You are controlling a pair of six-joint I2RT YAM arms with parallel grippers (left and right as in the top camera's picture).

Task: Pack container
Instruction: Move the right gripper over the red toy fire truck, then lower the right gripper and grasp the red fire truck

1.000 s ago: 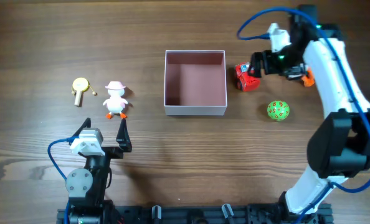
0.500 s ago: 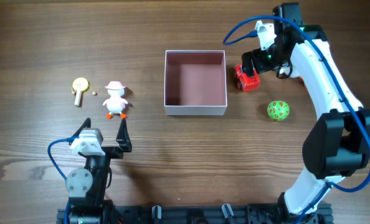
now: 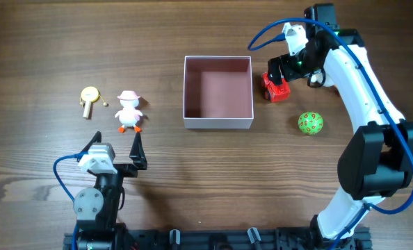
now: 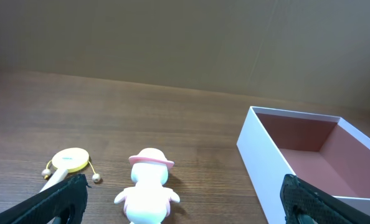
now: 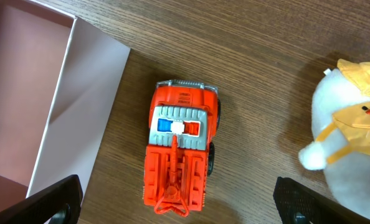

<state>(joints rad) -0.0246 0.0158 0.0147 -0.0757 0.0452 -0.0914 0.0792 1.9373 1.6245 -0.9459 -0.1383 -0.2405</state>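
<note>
White container (image 3: 218, 123) sits mid-table, empty. Thin walls, probably light and flexy, so pinch one wall at the rim. Over the red fire truck (image 5: 179, 149) beside it, right gripper (image 3: 281, 71) fingers spread. Idle left gripper (image 3: 116, 149) fingers apart, holding nothing.

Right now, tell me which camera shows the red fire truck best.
Right wrist: the toy fire truck fills mid-frame from above, ladder and lights clear. Overhead shows it small, partly under the right gripper. Left wrist misses it entirely.
</note>
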